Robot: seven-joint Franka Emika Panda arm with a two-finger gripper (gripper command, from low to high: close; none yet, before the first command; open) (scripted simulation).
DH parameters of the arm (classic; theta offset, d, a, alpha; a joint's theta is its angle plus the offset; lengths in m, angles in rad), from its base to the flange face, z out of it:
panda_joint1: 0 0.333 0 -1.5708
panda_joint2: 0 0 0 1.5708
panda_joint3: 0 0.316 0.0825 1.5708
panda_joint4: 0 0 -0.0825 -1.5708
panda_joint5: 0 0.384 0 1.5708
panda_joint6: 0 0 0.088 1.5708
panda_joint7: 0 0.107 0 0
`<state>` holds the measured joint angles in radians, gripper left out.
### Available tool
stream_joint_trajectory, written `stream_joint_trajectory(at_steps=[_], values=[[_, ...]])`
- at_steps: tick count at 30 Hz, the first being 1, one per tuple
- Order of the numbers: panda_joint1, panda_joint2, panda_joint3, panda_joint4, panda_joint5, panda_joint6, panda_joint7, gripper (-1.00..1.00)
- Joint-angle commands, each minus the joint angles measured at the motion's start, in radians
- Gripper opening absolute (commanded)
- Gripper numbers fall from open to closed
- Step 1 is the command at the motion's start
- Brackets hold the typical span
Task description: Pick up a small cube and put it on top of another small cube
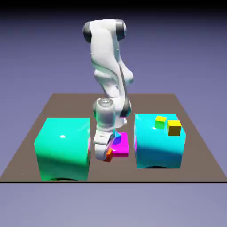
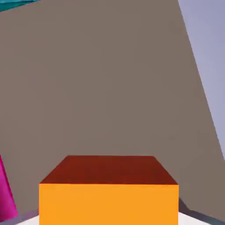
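Note:
My gripper (image 1: 106,153) reaches down between the two big teal blocks and is shut on the tiny orange-red cube (image 1: 109,154), low beside the magenta slab (image 1: 122,146). In the hand view that orange-red cube (image 2: 109,195) fills the bottom middle and hides my finger tips. The golden-yellow cube (image 1: 174,127) sits on top of the teal block (image 1: 159,144) at the exterior view's right, far from my gripper.
A tiny lime-green cube (image 1: 160,121) sits just behind the golden-yellow one. A second big teal block (image 1: 63,147) stands at the exterior view's left. A tiny blue cube (image 1: 117,138) lies on the magenta slab. The brown table (image 2: 110,88) fills the hand view.

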<state>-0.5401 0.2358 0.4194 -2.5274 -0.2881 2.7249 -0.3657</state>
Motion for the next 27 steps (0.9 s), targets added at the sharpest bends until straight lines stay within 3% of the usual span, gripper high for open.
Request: stream_joint_trajectory(at_steps=[1, 17, 23, 24, 27], values=[[0.003, -0.022, 0.036, 0.027, 0.024, -0.042, -0.038, -1.0], [0.041, -0.375, 0.606, 0.451, 0.398, -0.72, -0.641, -1.0], [0.043, -0.243, 0.639, 0.341, 0.272, -0.54, -0.546, -1.0], [0.043, -0.243, 0.639, 0.341, 0.272, -0.54, -0.546, 1.0], [0.042, -0.307, 0.623, 0.394, 0.333, -0.627, -0.592, 1.0]])
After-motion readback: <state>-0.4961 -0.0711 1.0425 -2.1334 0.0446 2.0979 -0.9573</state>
